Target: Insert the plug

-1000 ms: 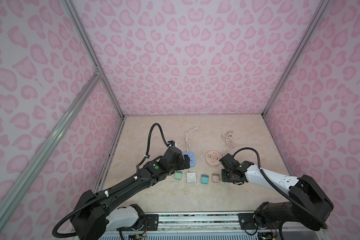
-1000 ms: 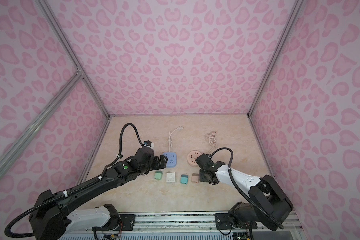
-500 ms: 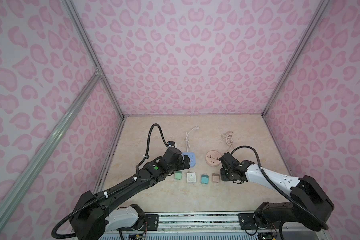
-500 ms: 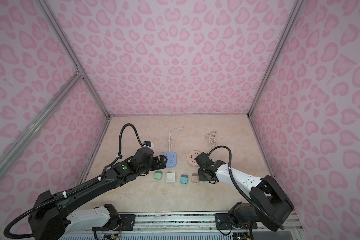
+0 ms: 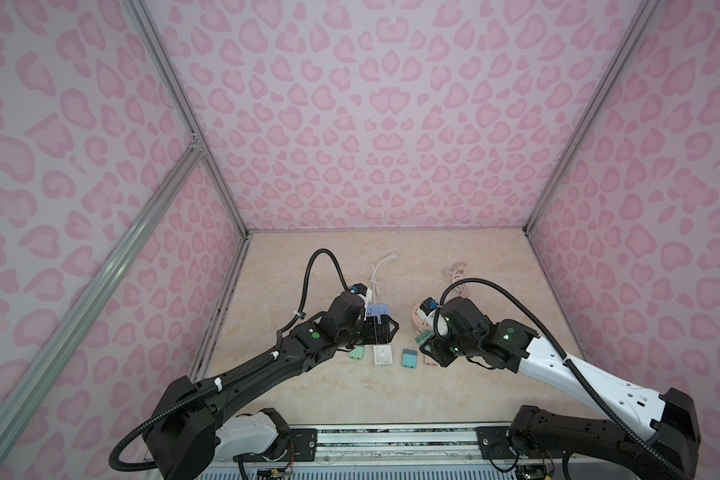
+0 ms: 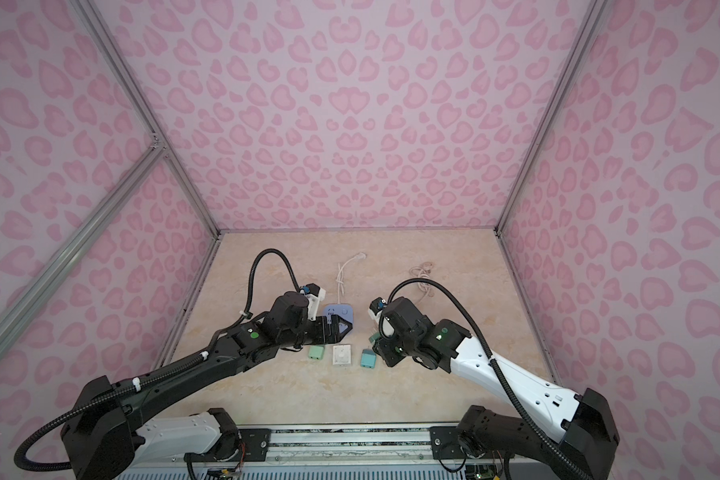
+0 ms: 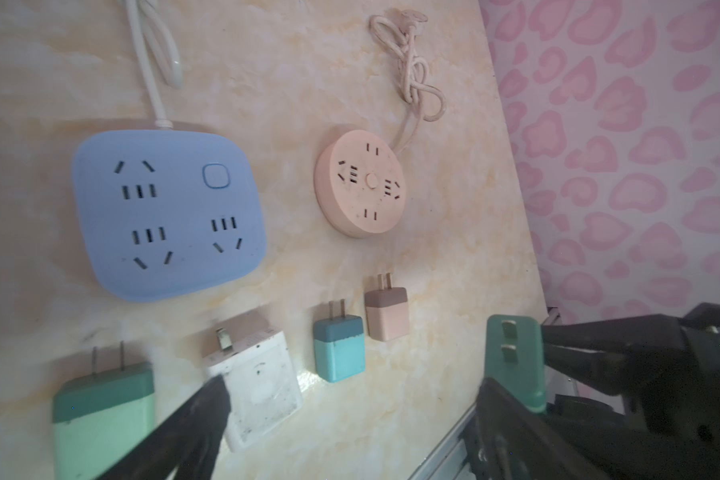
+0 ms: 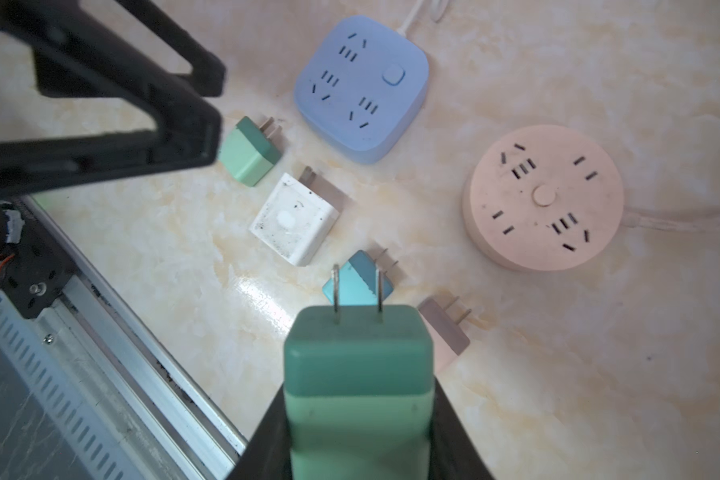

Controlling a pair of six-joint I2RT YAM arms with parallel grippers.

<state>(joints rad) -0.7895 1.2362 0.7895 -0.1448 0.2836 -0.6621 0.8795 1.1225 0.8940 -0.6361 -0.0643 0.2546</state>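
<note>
Your right gripper (image 8: pixel 358 449) is clenched on the two-tone green plastic plug (image 8: pixel 358 365), with its prongs (image 8: pixel 336 295) pointing forward. Both wrist views show this grip plainly; in both top views it is mostly covered. Below the prongs lie a teal cube plug (image 8: pixel 356 286) and a pink-brown plug (image 8: pixel 443 328); ahead is the round pink socket disc (image 8: pixel 543 199). Your left gripper (image 5: pixel 381 329) hangs wide open, partly hiding the blue square socket block (image 5: pixel 378 309).

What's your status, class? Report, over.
Right end effector shut on green plug, prongs exposed. Left end effector open, empty. Blue socket, pink socket both unoccupied.
</note>
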